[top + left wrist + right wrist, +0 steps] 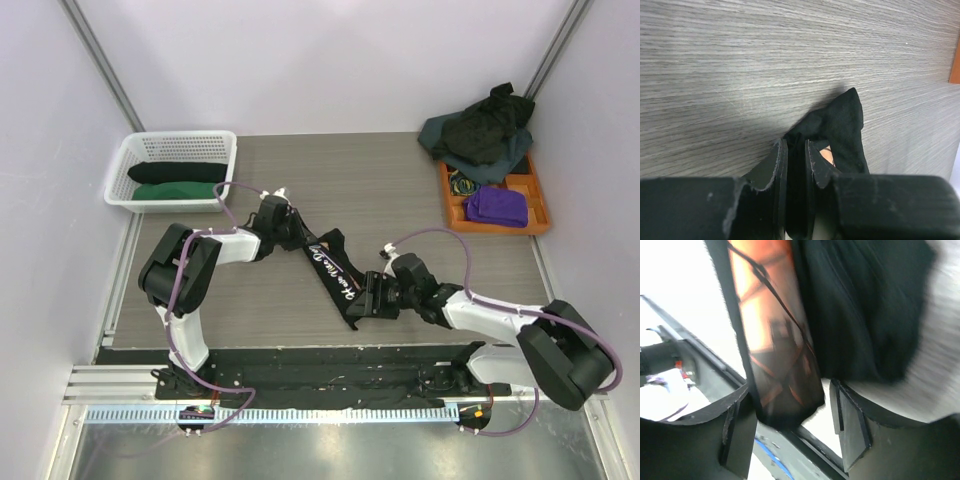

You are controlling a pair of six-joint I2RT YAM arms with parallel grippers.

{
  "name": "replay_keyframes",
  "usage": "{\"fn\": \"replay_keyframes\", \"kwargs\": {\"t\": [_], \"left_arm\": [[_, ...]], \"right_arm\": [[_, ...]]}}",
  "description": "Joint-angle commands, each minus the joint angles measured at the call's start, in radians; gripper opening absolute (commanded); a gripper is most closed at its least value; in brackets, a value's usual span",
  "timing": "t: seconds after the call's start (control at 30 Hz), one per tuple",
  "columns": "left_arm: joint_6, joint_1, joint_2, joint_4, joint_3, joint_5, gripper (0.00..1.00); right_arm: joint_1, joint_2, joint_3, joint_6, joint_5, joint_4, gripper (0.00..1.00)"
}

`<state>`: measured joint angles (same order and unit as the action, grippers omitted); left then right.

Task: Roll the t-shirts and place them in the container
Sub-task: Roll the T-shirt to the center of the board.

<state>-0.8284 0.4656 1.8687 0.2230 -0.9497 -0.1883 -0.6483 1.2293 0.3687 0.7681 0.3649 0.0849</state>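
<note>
A black t-shirt with white script lettering (333, 272) lies folded into a long narrow strip, running diagonally across the table. My left gripper (290, 228) is shut on its far left end; in the left wrist view the jaws (795, 146) pinch black cloth (842, 122), with a bit of orange print showing. My right gripper (362, 298) is at the strip's near right end. In the right wrist view its jaws (790, 396) stand wide open, and the shirt's end with the orange print (775, 345) hangs loose between them. More t-shirts, black and grey-blue, lie in a pile (482, 135) at the back right.
A white lattice basket (140, 150) at the back left holds a black roll (178, 172) and a green roll (182, 191). An orange compartment tray (542, 205) at the right holds a purple cloth (497, 207) and lies partly under the pile.
</note>
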Motion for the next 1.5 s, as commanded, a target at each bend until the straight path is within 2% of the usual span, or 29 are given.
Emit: {"fn": "replay_keyframes", "kwargs": {"t": [0.0, 0.07, 0.27, 0.33, 0.4, 0.43, 0.53, 0.57, 0.67, 0.77, 1.03, 1.17, 1.2, 1.23, 1.33, 1.37, 1.4, 1.43, 1.47], "left_arm": [[0.045, 0.002, -0.029, -0.033, -0.038, 0.076, 0.0], [0.045, 0.004, -0.032, -0.034, -0.04, 0.078, 0.0], [0.052, 0.01, -0.046, -0.05, -0.044, 0.084, 0.0], [0.057, 0.01, -0.049, -0.056, -0.049, 0.085, 0.0], [0.058, 0.008, -0.049, -0.06, -0.054, 0.085, 0.0], [0.06, 0.01, -0.049, -0.062, -0.057, 0.085, 0.0], [0.06, 0.01, -0.046, -0.066, -0.06, 0.084, 0.0], [0.06, 0.01, -0.045, -0.067, -0.06, 0.082, 0.0], [0.06, 0.011, -0.036, -0.067, -0.063, 0.078, 0.0], [0.057, 0.013, -0.032, -0.067, -0.067, 0.075, 0.0], [0.068, 0.013, -0.034, -0.096, -0.084, 0.073, 0.0], [0.071, 0.013, -0.042, -0.114, -0.09, 0.075, 0.0], [0.074, 0.013, -0.045, -0.116, -0.093, 0.075, 0.0], [0.075, 0.013, -0.048, -0.122, -0.092, 0.075, 0.0], [0.081, 0.013, -0.054, -0.135, -0.096, 0.073, 0.0], [0.081, 0.013, -0.055, -0.137, -0.098, 0.072, 0.0], [0.081, 0.013, -0.057, -0.139, -0.098, 0.069, 0.0], [0.083, 0.013, -0.06, -0.14, -0.097, 0.067, 0.0], [0.083, 0.015, -0.065, -0.14, -0.095, 0.069, 0.0]], "right_arm": [[-0.01, -0.085, 0.051, -0.076, -0.11, -0.286, 0.63], [-0.014, -0.131, 0.105, -0.099, -0.168, -0.39, 0.66], [-0.017, -0.206, 0.249, -0.157, -0.21, -0.568, 0.67], [-0.017, -0.221, 0.303, -0.179, -0.228, -0.603, 0.66], [-0.017, -0.217, 0.332, -0.188, -0.231, -0.605, 0.59], [-0.016, -0.208, 0.36, -0.196, -0.225, -0.602, 0.54], [-0.017, -0.145, 0.416, -0.21, -0.215, -0.59, 0.28], [-0.017, -0.127, 0.429, -0.219, -0.212, -0.583, 0.17], [-0.017, -0.038, 0.446, -0.222, -0.146, -0.516, 0.02], [-0.016, 0.05, 0.414, -0.205, -0.09, -0.424, 0.01], [-0.034, 0.196, 0.244, -0.155, -0.104, -0.243, 0.01], [-0.059, 0.182, 0.265, -0.171, -0.148, -0.278, 0.01], [-0.08, 0.138, 0.279, -0.179, -0.203, -0.328, 0.01], [-0.1, 0.113, 0.318, -0.203, -0.243, -0.365, 0.03], [-0.177, 0.05, 0.425, -0.233, -0.456, -0.517, 0.28], [-0.195, 0.042, 0.453, -0.249, -0.496, -0.554, 0.45], [-0.218, 0.041, 0.478, -0.254, -0.532, -0.613, 0.52], [-0.264, 0.05, 0.527, -0.257, -0.617, -0.64, 0.64], [-0.295, 0.059, 0.55, -0.257, -0.661, -0.661, 0.81]]}}
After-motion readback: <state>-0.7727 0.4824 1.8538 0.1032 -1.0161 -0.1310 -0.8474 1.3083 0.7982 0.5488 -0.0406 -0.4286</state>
